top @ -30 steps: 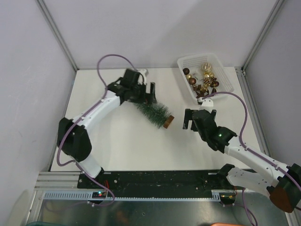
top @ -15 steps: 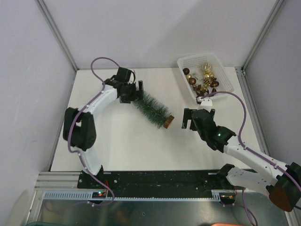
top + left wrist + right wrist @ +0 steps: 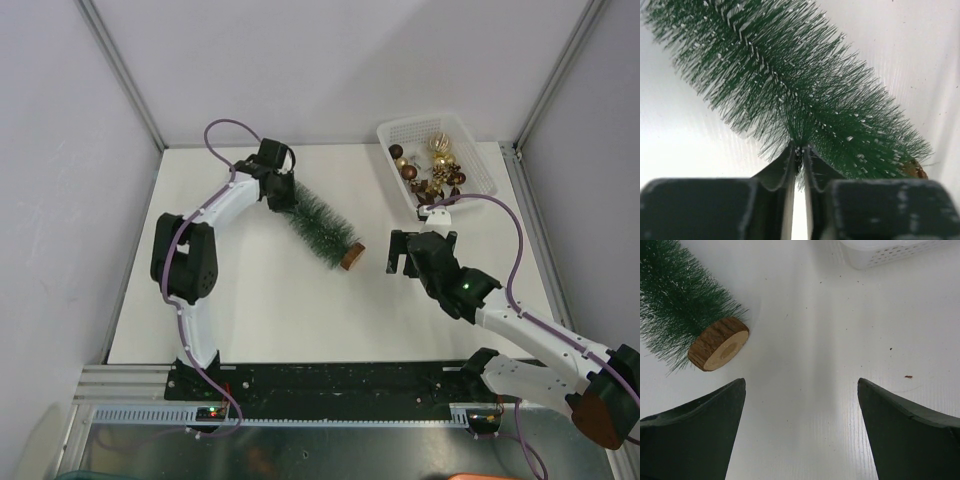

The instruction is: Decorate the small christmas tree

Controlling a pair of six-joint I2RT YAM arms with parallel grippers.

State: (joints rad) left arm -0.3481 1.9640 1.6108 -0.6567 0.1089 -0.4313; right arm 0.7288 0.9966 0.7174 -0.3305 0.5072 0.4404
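Item: slim dark green frosted bottle-brush Christmas tree point(image 3: 322, 225), lying flat on white bench point(image 3: 270, 310), centre; tip far-left, round brown wooden base point(image 3: 719, 344) near-right.
Left end effector point(image 3: 799, 150): pinched narrow on tree's bristles near the tip.
Right end effector point(image 3: 403, 262): wide, just right of base, holding nothing.
White plastic basket point(image 3: 400, 128) of brown and gold baubles point(image 3: 430, 165): far right.

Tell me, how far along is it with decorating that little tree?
Barely started. Done: nothing; the small christmas tree lies bare on its side on the table. In hand: the left gripper is pinched on it toward its top end, perhaps to stand it up; the right gripper hangs open near the wooden base. Left: standing it upright and hanging the baubles, all in the white basket.
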